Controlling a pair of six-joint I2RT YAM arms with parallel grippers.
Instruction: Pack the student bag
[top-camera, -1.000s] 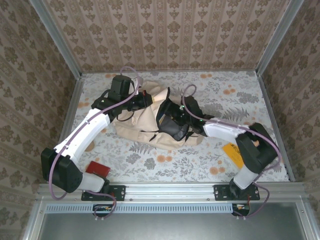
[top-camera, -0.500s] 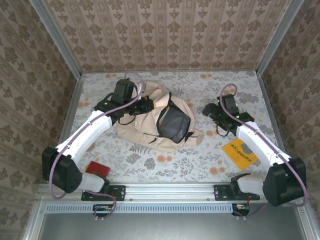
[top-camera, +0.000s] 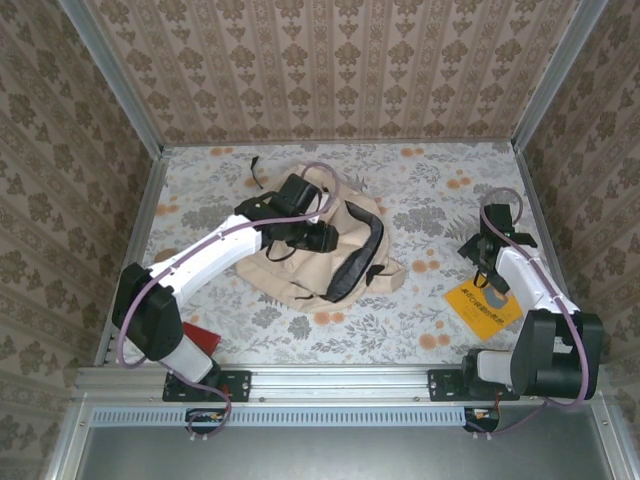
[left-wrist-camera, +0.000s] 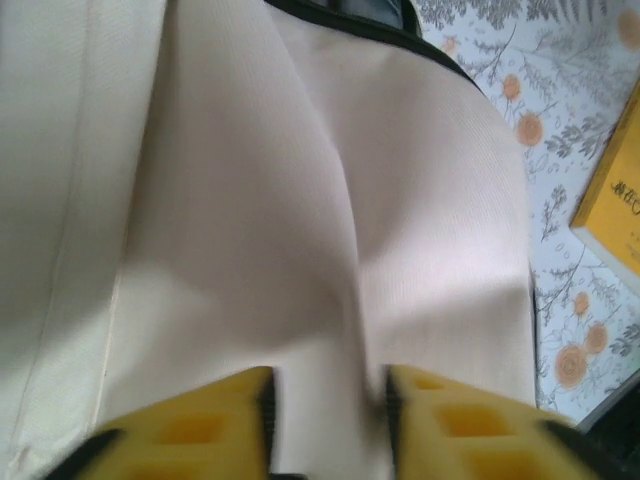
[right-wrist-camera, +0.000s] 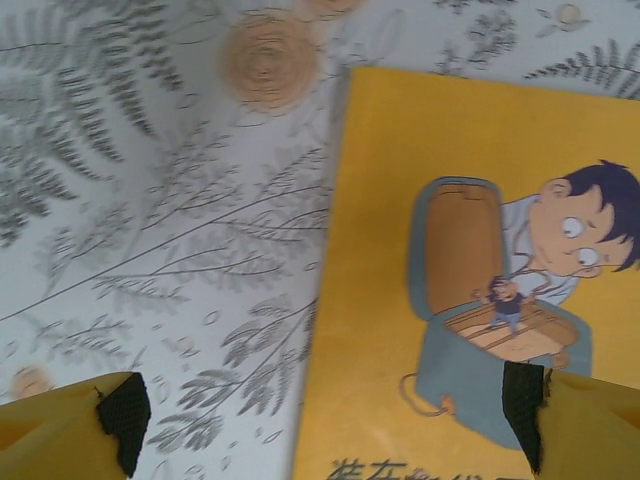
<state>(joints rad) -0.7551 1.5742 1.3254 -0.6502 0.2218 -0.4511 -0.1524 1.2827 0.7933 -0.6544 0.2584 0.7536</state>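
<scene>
Top view, 12 o'clock = far wall. The large beige soft-fabric student bag (top-camera: 300, 275) lies flat and slumped at the centre of the floral-print table (top-camera: 440, 190), a touch toward 9 o'clock. The outline is lumpy, with the long axis running roughly 11 to 5 o'clock. A curved black band (top-camera: 360, 255) crosses the bag's 3 o'clock side, from about 1 to 6 o'clock on the bag. Which end is the top: cannot tell. A thin black curved strap (top-camera: 254, 170) sits on the table just off the bag's 10 o'clock corner; attached or not, cannot tell.

Left gripper (top-camera: 322, 238) is over the middle of the bag, arm reaching in from 8 o'clock. Left wrist view: yellow fingertips (left-wrist-camera: 190, 430) are partly spread with beige fabric right under them. A crease runs into the gap, but nothing is visibly clamped.

Right gripper (top-camera: 484, 262) is at 3 o'clock, well apart from the bag, above the far corner of a flat yellow book (top-camera: 482, 308) lying at 4 o'clock. Right wrist view: jaws are spread wide, released, with nothing between them. The book cover below shows a cartoon boy with a bag, and the cover's left edge sits roughly midway between the tips.

A small flat red object (top-camera: 203, 338) sits at 8 o'clock by the table's near edge, partly hidden by the left arm's lower link.
</scene>
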